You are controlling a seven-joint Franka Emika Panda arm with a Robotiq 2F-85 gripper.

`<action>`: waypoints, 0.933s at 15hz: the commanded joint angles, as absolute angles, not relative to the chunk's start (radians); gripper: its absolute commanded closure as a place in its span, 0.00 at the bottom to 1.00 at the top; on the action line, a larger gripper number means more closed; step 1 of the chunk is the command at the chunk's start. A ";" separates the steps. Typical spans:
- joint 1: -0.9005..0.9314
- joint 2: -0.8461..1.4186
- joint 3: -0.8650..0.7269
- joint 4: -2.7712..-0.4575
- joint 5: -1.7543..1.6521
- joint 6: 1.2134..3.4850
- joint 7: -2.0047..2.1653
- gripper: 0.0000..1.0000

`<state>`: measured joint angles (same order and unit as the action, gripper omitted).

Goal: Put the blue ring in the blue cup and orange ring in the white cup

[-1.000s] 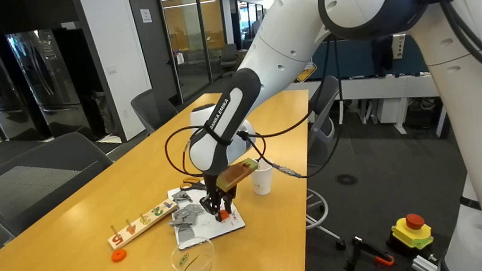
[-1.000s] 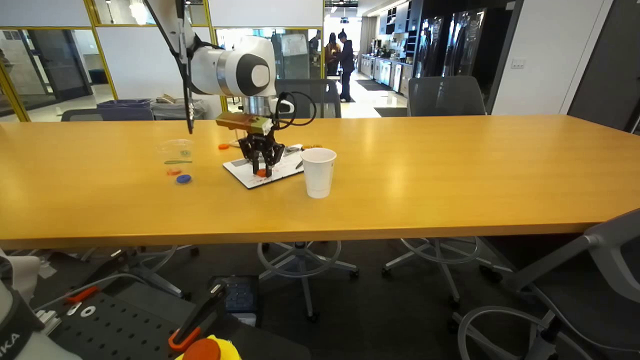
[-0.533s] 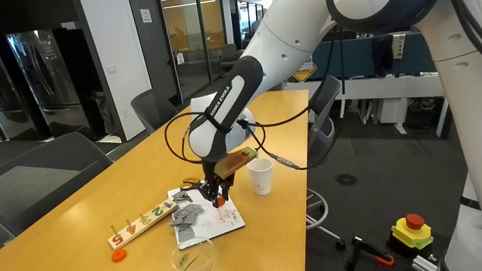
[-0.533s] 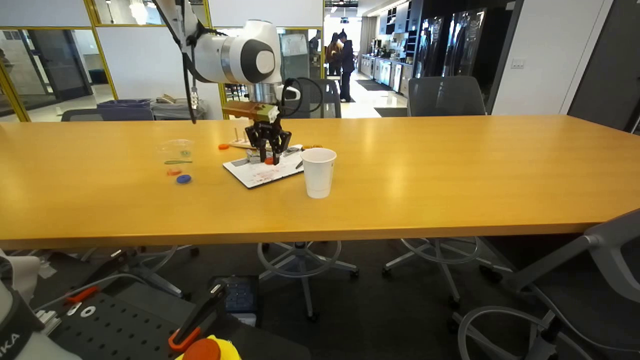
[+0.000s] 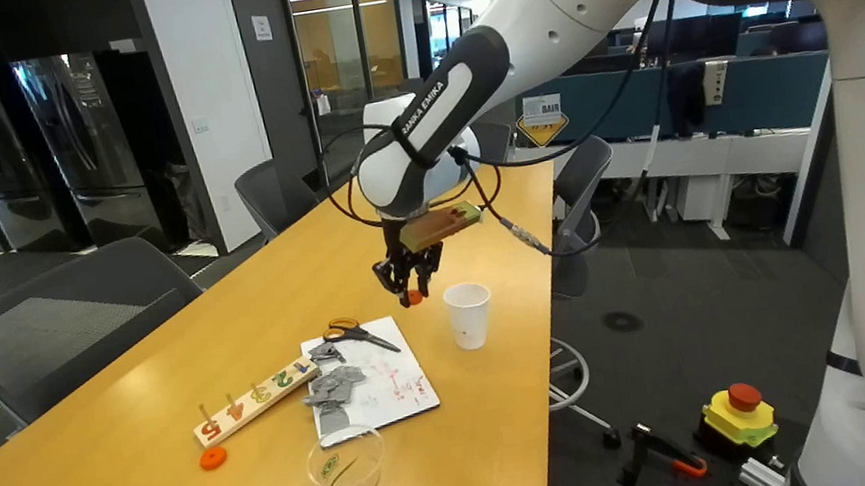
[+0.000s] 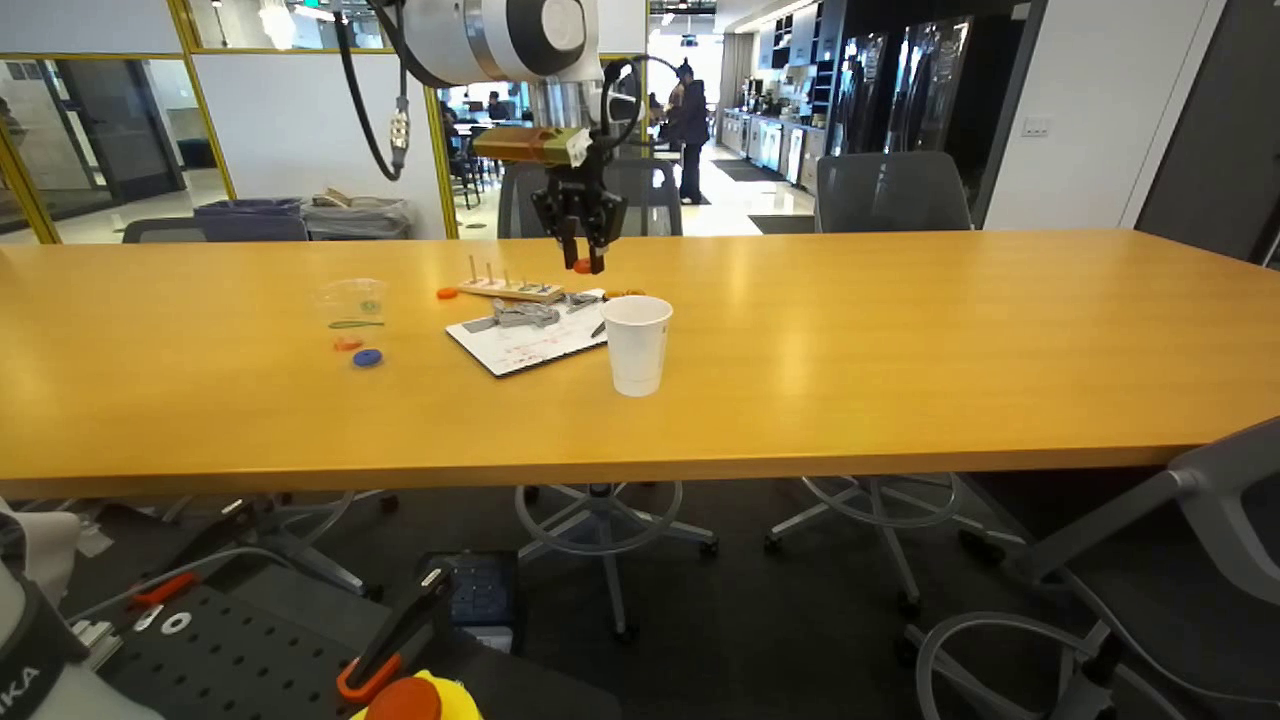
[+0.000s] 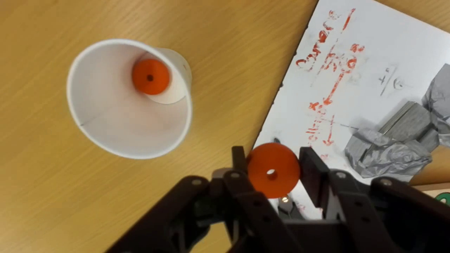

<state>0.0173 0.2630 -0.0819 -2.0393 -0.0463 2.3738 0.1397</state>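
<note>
Orange ring [image 7: 157, 81] in cup [image 7: 117, 105], wrist view only

Orange rings [image 7: 279, 160] number four: one held in the single gripper [image 7: 273, 157], one inside the white cup [image 6: 636, 355], two out on the table [image 6: 900, 350]. Blue ring [image 6: 367, 357]: one. The white cup is one in count, and so is the see-through blue cup [image 5: 349, 470]. Also recorded at the one table: one peg board [image 5: 259, 398] bearing five numerals [image 5: 210, 429], one pair of scissors [image 5: 360, 334] and one whiteboard [image 5: 379, 401]. Crumpled grey pieces [image 7: 393, 154] overlap on the whiteboard and cannot be counted. Steel refrigerators [image 5: 79, 141] number two. Black-and-orange clamps [image 6: 402, 625], as visible in an exterior view, number two; the yellow box [image 5: 736, 425] with its red button [image 5: 744, 397] counts as one.
</note>
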 commanded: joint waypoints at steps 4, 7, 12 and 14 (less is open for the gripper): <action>-0.023 0.192 -0.114 -2.078 -0.086 2.326 0.203 0.79; -0.032 0.201 -0.131 -2.081 -0.116 2.318 0.241 0.79; -0.044 0.222 -0.143 -2.085 -0.135 2.291 0.274 0.79; -0.047 0.224 -0.143 -2.088 -0.131 2.277 0.275 0.79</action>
